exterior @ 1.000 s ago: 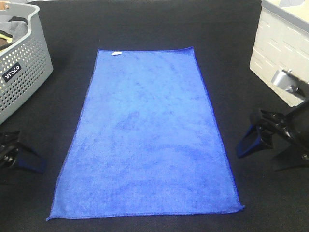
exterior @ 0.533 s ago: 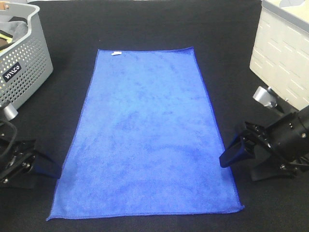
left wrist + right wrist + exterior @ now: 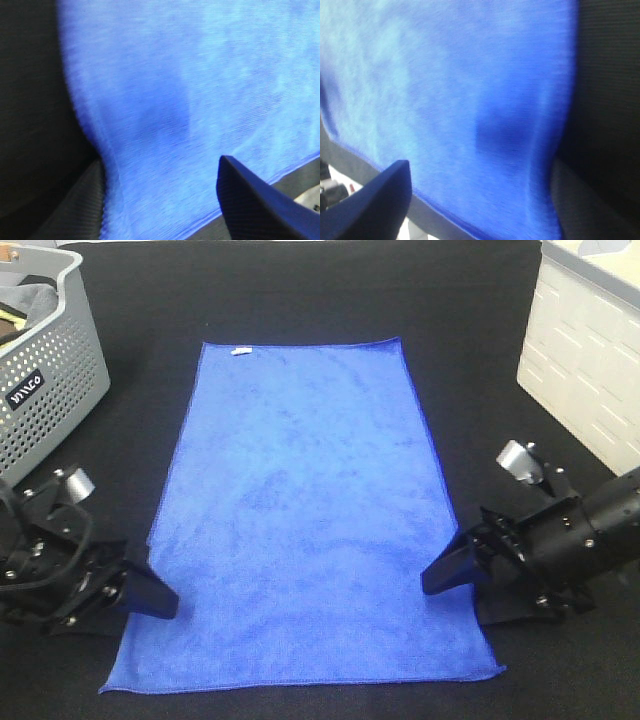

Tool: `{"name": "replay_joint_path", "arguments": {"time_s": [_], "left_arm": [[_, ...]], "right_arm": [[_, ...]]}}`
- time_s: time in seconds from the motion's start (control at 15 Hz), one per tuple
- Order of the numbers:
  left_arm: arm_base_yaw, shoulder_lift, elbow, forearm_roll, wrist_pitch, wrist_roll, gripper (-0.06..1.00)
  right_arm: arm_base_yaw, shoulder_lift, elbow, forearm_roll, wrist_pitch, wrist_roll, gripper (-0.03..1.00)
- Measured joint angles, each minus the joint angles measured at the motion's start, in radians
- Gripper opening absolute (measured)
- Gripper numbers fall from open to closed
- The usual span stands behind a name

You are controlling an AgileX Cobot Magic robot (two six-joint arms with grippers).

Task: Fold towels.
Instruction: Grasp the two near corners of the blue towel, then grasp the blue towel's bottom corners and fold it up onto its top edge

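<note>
We see a black table (image 3: 300, 300) with a cloth-like top; a blue towel (image 3: 310, 510) lies flat and fully spread on it, a small white tag (image 3: 240, 351) at its far left corner; a grey perforated basket (image 3: 50, 390) stands well left of the towel; a white box (image 3: 585, 360) stands well to its right.

Looks like a robotics lab bench staged for laundry work. Told by a black-covered table (image 3: 470, 320), a black left arm (image 3: 45, 560) and right arm (image 3: 565, 540) low at its two sides, a blue towel (image 3: 300, 510) spread flat between them, a grey perforated basket (image 3: 60, 370) holding cloth (image 3: 30, 295) at far left, and a white panelled box (image 3: 580, 350) at far right.
</note>
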Motion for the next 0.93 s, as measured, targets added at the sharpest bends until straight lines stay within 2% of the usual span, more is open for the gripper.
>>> {"name": "replay_joint_path", "arguments": {"time_s": [0.13, 0.2, 0.27, 0.33, 0.47, 0.53, 0.6, 0.73, 0.93], "left_arm": [[-0.043, 0.028, -0.029, -0.049, 0.006, 0.0, 0.6], [-0.048, 0.036, -0.034, -0.056, 0.003, 0.0, 0.51], [-0.048, 0.036, -0.034, -0.056, 0.003, 0.0, 0.51], [-0.05, 0.041, -0.035, -0.06, -0.009, 0.0, 0.4], [-0.051, 0.053, -0.038, -0.057, -0.032, 0.0, 0.1], [-0.052, 0.054, -0.039, -0.05, -0.034, 0.0, 0.02], [-0.053, 0.054, -0.04, -0.04, -0.034, 0.0, 0.01], [-0.053, 0.048, -0.042, 0.027, -0.023, -0.037, 0.01], [-0.053, -0.031, -0.037, 0.181, -0.016, -0.158, 0.01]], "right_arm": [[0.068, 0.028, -0.012, 0.036, -0.004, 0.012, 0.66], [0.075, 0.031, -0.012, 0.036, -0.023, 0.034, 0.59], [0.075, 0.031, -0.012, 0.036, -0.023, 0.034, 0.59], [0.076, 0.035, -0.012, 0.031, -0.041, 0.057, 0.47], [0.077, 0.039, -0.011, 0.014, -0.072, 0.099, 0.22], [0.077, 0.04, -0.01, 0.004, -0.089, 0.114, 0.08], [0.078, 0.038, -0.009, 0.003, -0.088, 0.125, 0.0], [0.08, 0.014, -0.008, -0.026, -0.09, 0.141, 0.0], [0.083, -0.059, 0.011, -0.169, -0.104, 0.268, 0.0]]}}
